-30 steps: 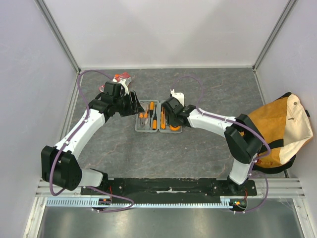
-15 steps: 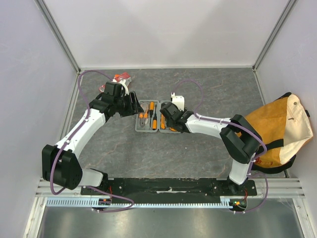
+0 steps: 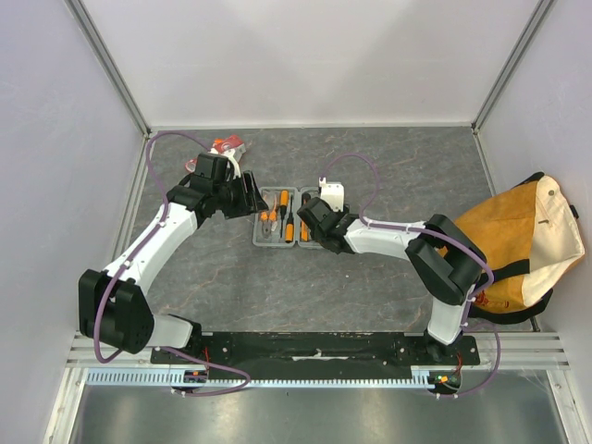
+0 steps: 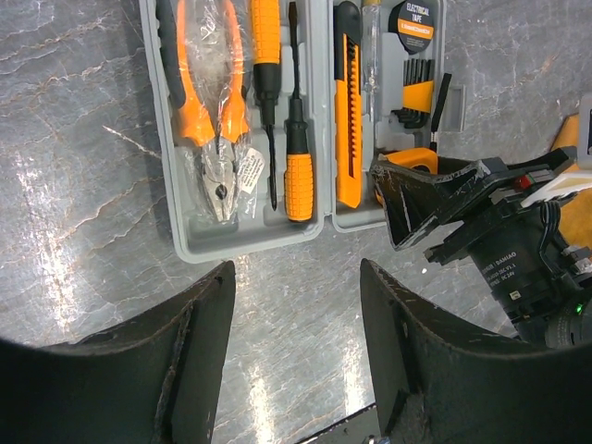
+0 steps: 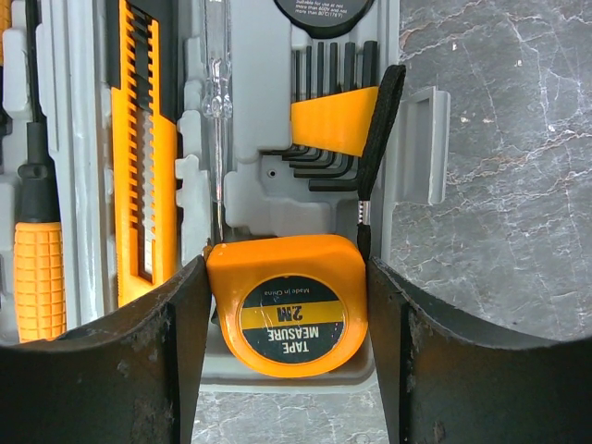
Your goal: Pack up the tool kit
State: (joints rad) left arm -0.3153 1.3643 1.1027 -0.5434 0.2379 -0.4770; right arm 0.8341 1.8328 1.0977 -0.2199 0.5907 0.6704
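The tool kit (image 3: 276, 218) lies open mid-table, a grey case (image 4: 250, 236) with moulded slots. Its left half holds orange pliers (image 4: 208, 111) and screwdrivers (image 4: 296, 171). In the right half sit a utility knife (image 5: 143, 166) and hex keys (image 5: 333, 120). My right gripper (image 5: 287, 268) is over the right half's near end, shut on an orange tape measure (image 5: 289, 310), with both fingers against its sides. The tape measure sits at the case's near slot. My left gripper (image 4: 296, 277) hovers open just left of the case, with only table between its fingers.
A tan canvas bag (image 3: 518, 240) with black straps sits at the right edge. Red-orange packets (image 3: 229, 145) lie at the back left behind my left arm. White walls close in the table on three sides.
My right gripper has lowered slightly over the case's right half, turning a little. The left arm has stayed still.
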